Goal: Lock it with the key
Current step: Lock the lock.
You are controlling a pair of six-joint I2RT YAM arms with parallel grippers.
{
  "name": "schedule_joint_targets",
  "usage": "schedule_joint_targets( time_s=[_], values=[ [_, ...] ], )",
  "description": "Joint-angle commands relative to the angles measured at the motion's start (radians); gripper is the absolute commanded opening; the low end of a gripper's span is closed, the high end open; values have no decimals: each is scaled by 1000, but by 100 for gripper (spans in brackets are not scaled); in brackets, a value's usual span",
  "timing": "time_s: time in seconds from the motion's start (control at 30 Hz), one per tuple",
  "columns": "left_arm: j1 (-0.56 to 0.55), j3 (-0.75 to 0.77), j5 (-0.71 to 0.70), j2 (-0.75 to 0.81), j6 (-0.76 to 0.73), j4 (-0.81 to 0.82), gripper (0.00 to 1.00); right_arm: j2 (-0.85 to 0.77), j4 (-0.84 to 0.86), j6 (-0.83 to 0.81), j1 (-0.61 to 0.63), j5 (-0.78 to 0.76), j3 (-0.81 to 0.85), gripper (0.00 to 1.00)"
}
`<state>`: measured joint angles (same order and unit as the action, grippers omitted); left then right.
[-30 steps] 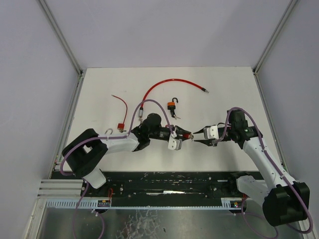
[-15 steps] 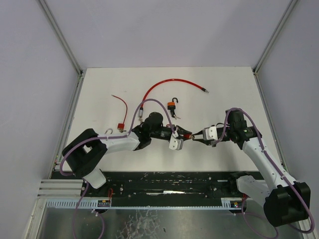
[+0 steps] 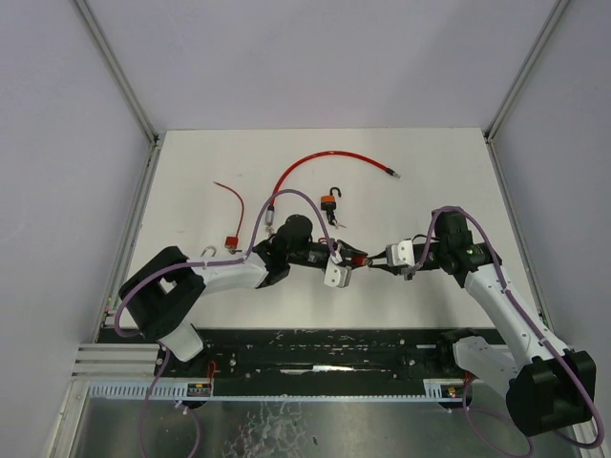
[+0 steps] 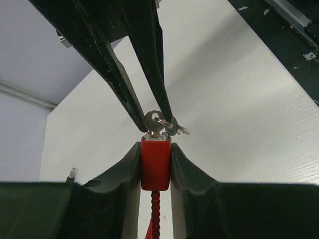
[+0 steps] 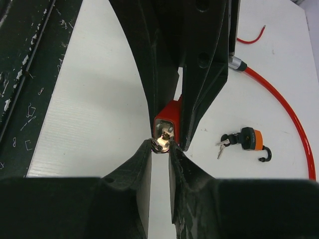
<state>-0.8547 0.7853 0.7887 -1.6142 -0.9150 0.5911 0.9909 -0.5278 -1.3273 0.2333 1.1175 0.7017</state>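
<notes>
Red lock (image 4: 155, 169) clamped in left gripper (image 4: 155, 148), held above worktop middle, toward near edge. Key (image 4: 155, 122) sticks out of lock end, in line with lock, pointing at right gripper (image 5: 159, 146). Right jaws pinched on key head. Next job, likely: twist.

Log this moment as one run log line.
left fingers: clamped on red padlock | right fingers: pinching key seated in padlock | stage: key grasped

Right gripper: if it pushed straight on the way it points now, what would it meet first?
The key: its head sits between the fingertips of the right gripper, apparently pinched. Directly beyond is the red padlock, clamped in the left gripper.
</notes>
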Motion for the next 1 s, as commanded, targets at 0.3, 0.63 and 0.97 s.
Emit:
schedule_joint_targets(
  time_s=[0.3, 0.63, 0.97],
  values=[
    [-6, -21, -22, 22, -13, 115, 0, -37, -40, 0, 8, -17, 41, 7],
    [21, 189, 239, -36, 66, -214, 0, -62, -234, -422, 27, -168, 123, 8],
    [73, 458, 511, -151, 205, -553, 0, -33, -369, -642, 42, -320, 220, 5]
  ],
)
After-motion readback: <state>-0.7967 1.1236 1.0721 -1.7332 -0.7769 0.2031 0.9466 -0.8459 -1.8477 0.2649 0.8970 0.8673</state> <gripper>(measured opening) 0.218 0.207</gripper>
